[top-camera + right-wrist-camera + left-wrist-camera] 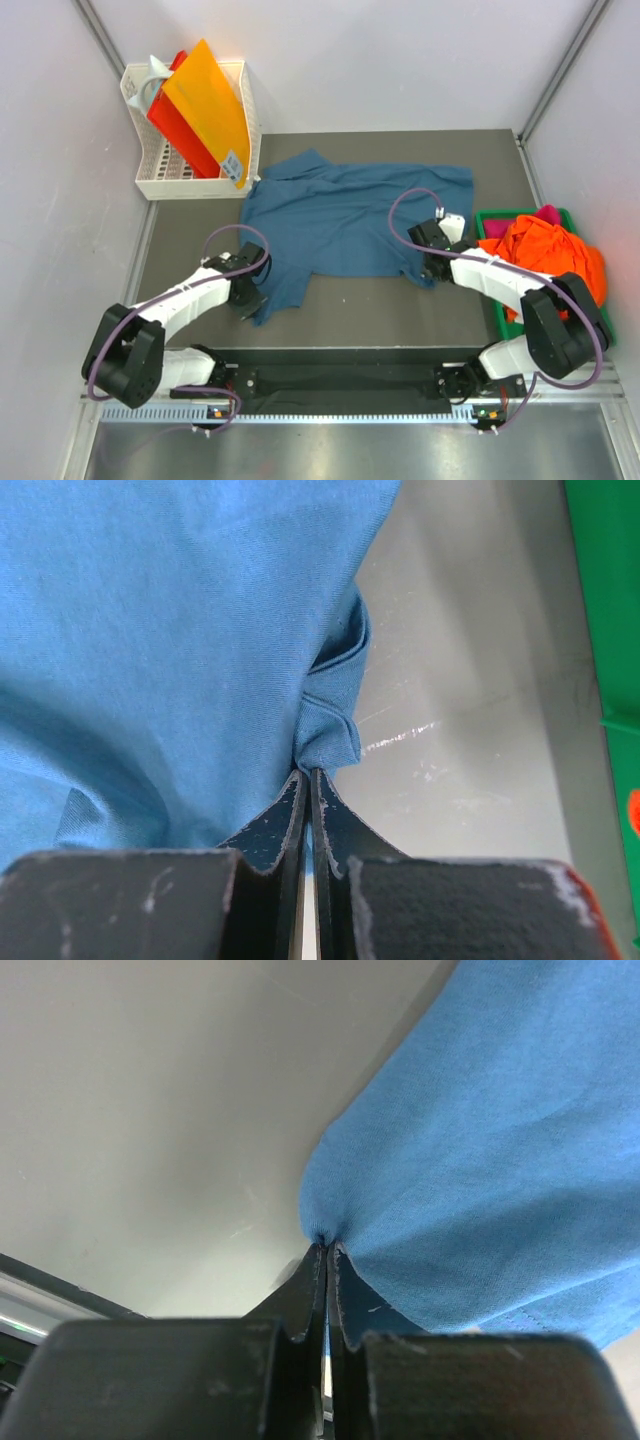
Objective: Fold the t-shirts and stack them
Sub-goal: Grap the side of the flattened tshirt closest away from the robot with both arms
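Note:
A dark teal-blue t-shirt (pixel 350 215) lies spread across the middle of the grey table. My left gripper (pixel 250 298) is shut on the cloth at the shirt's near left corner; the left wrist view has the blue t-shirt (pixel 500 1160) pinched at my left gripper (pixel 327 1244). My right gripper (pixel 425 270) is shut on the shirt's near right corner, where the blue t-shirt (pixel 180 640) bunches into a fold at my right gripper (pixel 308 770). An orange t-shirt (pixel 545 250) and a magenta-pink one (pixel 548 213) lie heaped in the green tray (pixel 490 217).
A white plastic basket (pixel 160 180) stands at the back left, holding orange and red flat sheets (pixel 205 105). The green tray's wall (pixel 600 600) shows close to the right gripper. White walls enclose the table on three sides.

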Controlling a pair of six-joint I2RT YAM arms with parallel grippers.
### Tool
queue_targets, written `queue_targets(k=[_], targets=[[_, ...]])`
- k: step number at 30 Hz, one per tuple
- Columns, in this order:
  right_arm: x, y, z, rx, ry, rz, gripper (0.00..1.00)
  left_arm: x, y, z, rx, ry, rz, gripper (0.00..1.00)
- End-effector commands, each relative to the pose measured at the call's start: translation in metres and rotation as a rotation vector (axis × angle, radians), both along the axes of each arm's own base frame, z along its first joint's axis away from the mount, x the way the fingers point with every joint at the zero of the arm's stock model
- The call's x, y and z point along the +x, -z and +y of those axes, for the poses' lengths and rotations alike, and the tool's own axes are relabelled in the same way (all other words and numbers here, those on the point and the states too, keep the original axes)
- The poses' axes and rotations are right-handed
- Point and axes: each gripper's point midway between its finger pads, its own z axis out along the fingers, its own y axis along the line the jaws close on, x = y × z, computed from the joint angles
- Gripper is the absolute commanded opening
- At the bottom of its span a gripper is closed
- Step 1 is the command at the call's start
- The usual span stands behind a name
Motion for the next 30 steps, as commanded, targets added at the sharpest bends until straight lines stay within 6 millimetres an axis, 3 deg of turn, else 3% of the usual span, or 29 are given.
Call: queue_targets(k=[1,4,8,12,15,23,30], targets=[[0.009,-0.014,0.004,0.022,0.008,-0.068,0.0,-0.026,0.012,-0.005,-0.01,0.107,0.109,0.0],[0.011,-0.023,0.004,0.017,0.0,-0.087,0.0,0.001,-0.023,-0.009,0.001,0.183,-0.016,0.0],[0.014,-0.04,0.001,0.006,-0.003,-0.122,0.0,0.045,-0.09,-0.009,0.04,0.226,-0.248,0.0],[0.016,-0.056,-0.001,0.002,-0.003,-0.15,0.0,0.063,-0.133,0.003,0.113,0.208,-0.354,0.0],[0.014,-0.064,-0.002,0.007,-0.004,-0.163,0.0,0.058,-0.146,0.009,0.12,0.179,-0.371,0.0],[-0.011,-0.073,-0.007,0.001,-0.012,-0.168,0.0,0.017,-0.145,0.027,0.09,0.154,-0.372,0.0],[-0.035,-0.09,-0.015,0.001,0.011,-0.187,0.0,0.004,-0.177,0.046,0.115,0.137,-0.455,0.0]])
